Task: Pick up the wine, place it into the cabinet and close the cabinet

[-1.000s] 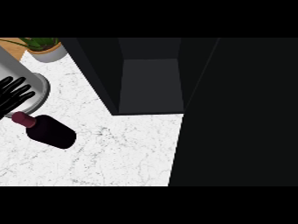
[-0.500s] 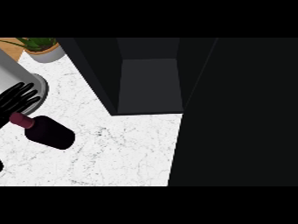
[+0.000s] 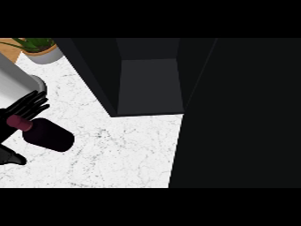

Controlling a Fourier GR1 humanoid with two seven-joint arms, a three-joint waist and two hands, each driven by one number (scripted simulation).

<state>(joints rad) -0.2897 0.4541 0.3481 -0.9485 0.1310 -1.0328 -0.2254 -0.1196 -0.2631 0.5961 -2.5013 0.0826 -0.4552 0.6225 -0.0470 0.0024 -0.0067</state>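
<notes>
From my seat I count one wine bottle (image 3: 43, 132), one cabinet (image 3: 149, 84), one potted plant (image 3: 40, 49) and one hand (image 3: 13, 115) in the head view. It comes in at the view's left edge, so I read it as the left hand, though most of the arm is cut off.

The hand's fingers (image 3: 34, 102) are close together and reach past the bottle's maroon neck, while the thumb (image 3: 3, 154) sits below it — the neck lies between them. I cannot tell whether they actually touch the bottle; they are not closed round it.

The wine bottle stands upright on the white marble counter (image 3: 114, 150), its neck nearer the camera than the fingers and its dark body showing away from them toward the lower right. It is well apart from the cabinet.

The cabinet stands open beyond the fingertips to the right — its dark interior holds nothing I can see. The pot at the top left holds a green plant, above the fingers.
</notes>
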